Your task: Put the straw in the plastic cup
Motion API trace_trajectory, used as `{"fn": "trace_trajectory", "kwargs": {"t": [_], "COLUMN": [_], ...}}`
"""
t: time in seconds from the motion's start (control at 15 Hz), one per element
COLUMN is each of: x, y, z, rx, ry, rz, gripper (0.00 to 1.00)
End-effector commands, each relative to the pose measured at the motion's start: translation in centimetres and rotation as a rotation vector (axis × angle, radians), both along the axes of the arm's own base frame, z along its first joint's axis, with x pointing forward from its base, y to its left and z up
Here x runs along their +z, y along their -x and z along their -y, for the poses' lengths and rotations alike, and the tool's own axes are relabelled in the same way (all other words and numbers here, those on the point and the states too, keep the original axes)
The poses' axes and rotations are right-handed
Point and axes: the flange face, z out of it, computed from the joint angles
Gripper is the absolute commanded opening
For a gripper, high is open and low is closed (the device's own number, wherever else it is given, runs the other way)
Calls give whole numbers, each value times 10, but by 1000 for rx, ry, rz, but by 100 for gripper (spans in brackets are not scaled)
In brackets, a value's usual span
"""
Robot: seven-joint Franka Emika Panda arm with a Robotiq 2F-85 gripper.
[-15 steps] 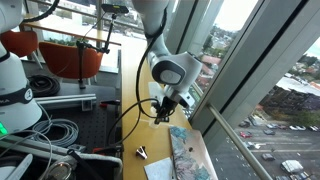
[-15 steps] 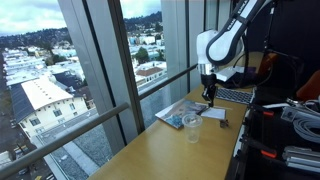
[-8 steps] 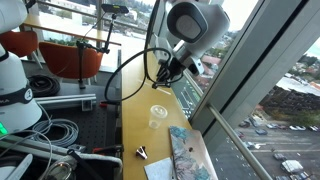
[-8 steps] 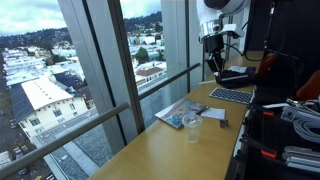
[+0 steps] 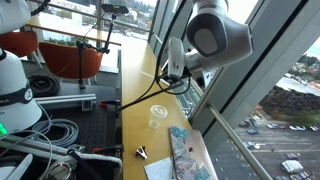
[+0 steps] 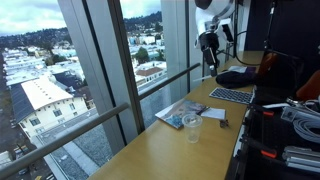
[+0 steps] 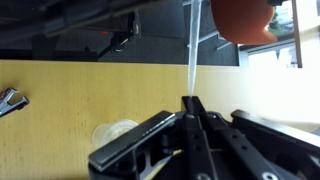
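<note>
The small clear plastic cup (image 5: 158,115) stands upright on the wooden table and shows in both exterior views (image 6: 192,123). In the wrist view it sits at the lower left (image 7: 115,132). My gripper (image 7: 192,103) is shut on a thin white straw (image 7: 191,50) that sticks out straight beyond the fingertips. In both exterior views the gripper (image 5: 172,72) (image 6: 211,58) hangs high above the table, well above the cup and farther along the window.
A magazine (image 5: 188,155) (image 6: 180,113) lies by the window glass next to the cup. A binder clip (image 5: 141,153) (image 7: 8,100) lies on the table. A keyboard (image 6: 232,96) is farther back. An orange chair (image 5: 70,55) and cables stand beside the table.
The arm has risen from just above the cup to high above the table and moved farther along the window, still holding the straw. The cup has not moved.
</note>
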Motion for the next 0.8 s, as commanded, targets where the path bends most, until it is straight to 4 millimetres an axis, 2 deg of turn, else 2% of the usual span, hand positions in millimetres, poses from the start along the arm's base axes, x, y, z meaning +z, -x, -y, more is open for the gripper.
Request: {"fn": "trace_trajectory", "kwargs": {"t": [0.0, 0.27, 0.4, 0.73], "x": [-33, -86, -105, -136], "y": [-22, -21, -20, -24], "z": [23, 48, 56, 59], "rx": [-55, -151, -184, -199], "ry": [-119, -165, -197, -330], "rz": [-92, -232, -289, -410], "gripper": [0, 0, 0, 0]}}
